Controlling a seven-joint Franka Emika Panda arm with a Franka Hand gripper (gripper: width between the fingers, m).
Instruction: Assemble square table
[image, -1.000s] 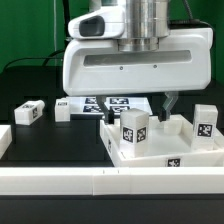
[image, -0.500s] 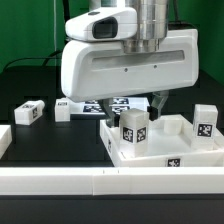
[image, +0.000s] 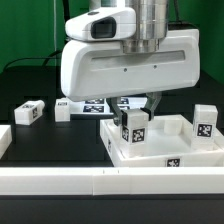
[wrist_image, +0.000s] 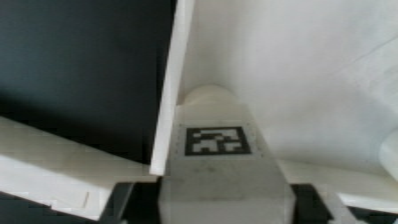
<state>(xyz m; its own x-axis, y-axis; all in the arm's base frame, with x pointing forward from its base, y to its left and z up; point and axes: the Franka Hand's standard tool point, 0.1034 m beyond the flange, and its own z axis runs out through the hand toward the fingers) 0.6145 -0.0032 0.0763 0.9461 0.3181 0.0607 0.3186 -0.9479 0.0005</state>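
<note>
White plastic makes up the square table top (image: 150, 157), and we see it lying like a tray on the black table (image: 45, 140), toward the exterior view's right. Two short legs stand inside the tray. The front leg (image: 135, 128) is upright near the tray's front corner, with its tag facing us. The side leg (image: 205, 120) stands by the rim on the exterior view's right. The claw (image: 139, 110) hangs right over the front leg. Its two dark fingers (image: 158, 104) are drawn in, one on each side of that leg. In the wrist view they sit tight against it with no gap we can see, so the claw pinches the front leg (wrist_image: 217, 140). A loose leg (image: 28, 113) and a second loose leg (image: 63, 109) lie on the black table, well apart from the tray, on the exterior view's left.
</note>
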